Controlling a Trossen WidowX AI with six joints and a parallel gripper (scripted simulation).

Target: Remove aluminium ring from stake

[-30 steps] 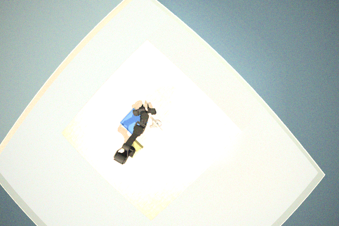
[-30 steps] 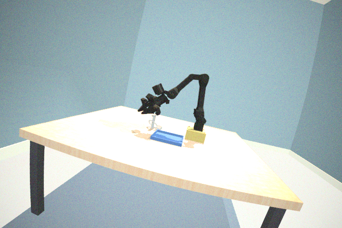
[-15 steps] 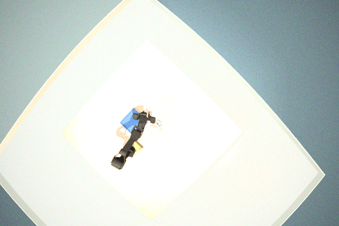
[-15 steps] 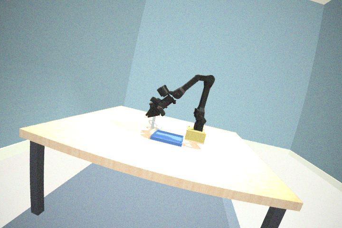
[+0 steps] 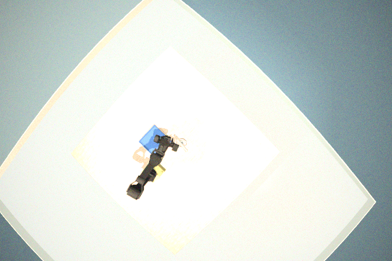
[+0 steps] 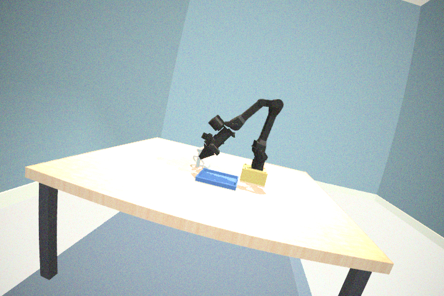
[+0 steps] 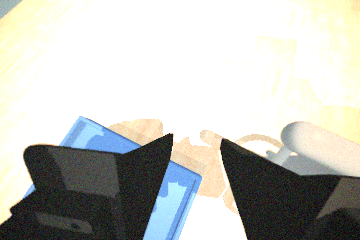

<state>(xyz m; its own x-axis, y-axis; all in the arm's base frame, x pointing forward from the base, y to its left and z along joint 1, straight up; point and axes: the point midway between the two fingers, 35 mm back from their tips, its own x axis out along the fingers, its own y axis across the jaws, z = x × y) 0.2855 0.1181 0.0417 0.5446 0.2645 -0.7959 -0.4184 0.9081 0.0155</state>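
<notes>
Table (image 5: 202, 92) (image 6: 131, 205) (image 7: 38, 75): pale wooden top, its left corner at the left of the exterior view.
Ring (image 5: 186, 141) (image 6: 193, 158): left of centre in the exterior view, looped around the stake and outside the tray; its exact tilt and the tab cannot be made out.
Stake (image 5: 181, 142) (image 6: 197, 162) (image 7: 328, 147): upright at the ring, its cross-bar above; in the wrist view the bar lies at the right edge.
Gripper (image 5: 173, 141) (image 6: 200, 157) (image 7: 196, 140): slanting down toward the lower left, tips near the stake's upper part; fingers apart, nothing between them.
Tray (image 5: 147, 134) (image 6: 215, 183) (image 7: 190, 172): blue, just below the gripper in the exterior view, near the stake.
Arm (image 5: 154, 160) (image 6: 273, 118): forearm sloping from the elbow down and leftward to the wrist; elbow bent high, right of centre; upper arm descending steeply, slightly leftward, to its base.
Base block (image 5: 161, 170) (image 6: 253, 177): yellow, beneath the arm, right of the tray.
</notes>
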